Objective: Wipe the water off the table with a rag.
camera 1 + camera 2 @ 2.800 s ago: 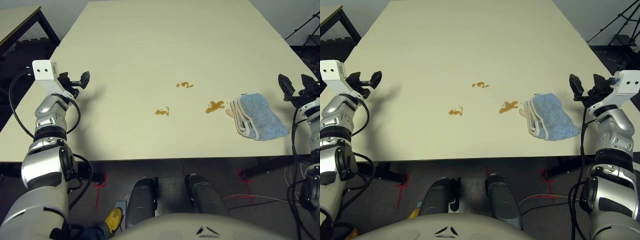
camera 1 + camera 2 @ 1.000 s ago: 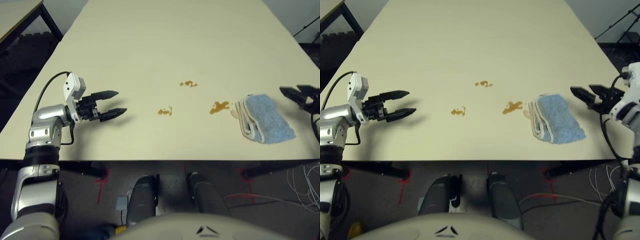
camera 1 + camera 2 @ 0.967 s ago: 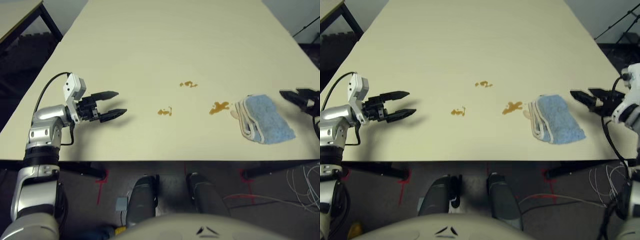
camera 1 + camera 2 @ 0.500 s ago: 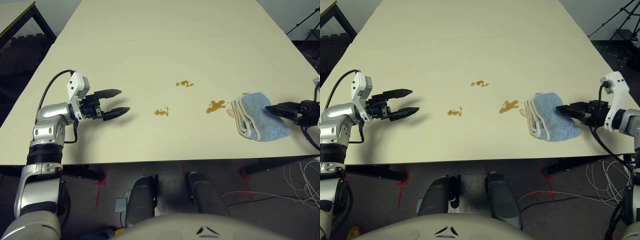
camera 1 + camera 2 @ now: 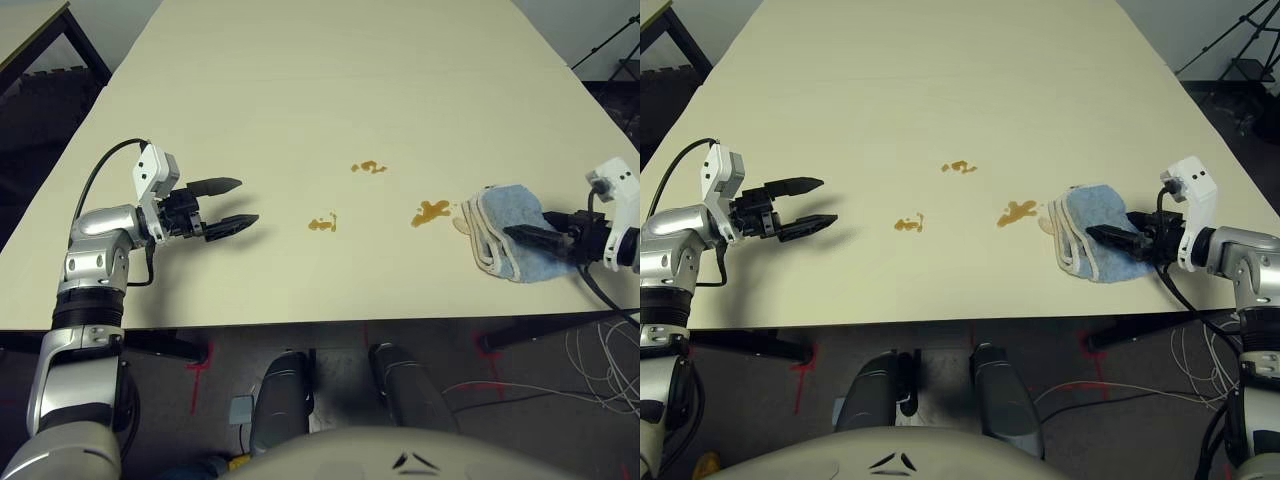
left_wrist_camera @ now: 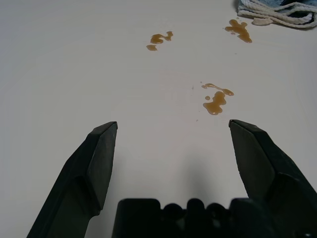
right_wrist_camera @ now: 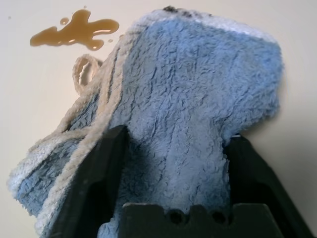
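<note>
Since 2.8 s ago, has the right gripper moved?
Yes. The right gripper has come down and in from above the table's right side and now sits open over the rag.

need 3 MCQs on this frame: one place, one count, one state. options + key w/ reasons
1. Where does the rag lie on the table?
A. robot's right, near the front edge
B. robot's left, far corner
C. centre

2. How many amber splotches of water show?
A. one
B. three
C. five

3. How stands the right gripper?
A. shut, off the table
B. open, jaws astride the rag
C. shut on the rag

Key: 1 A, the rag sits to the right of the splotches, by the near edge. 2 B, three separate patches. 3 B, the right wrist view shows a jaw on each side of the cloth, not closed.
</note>
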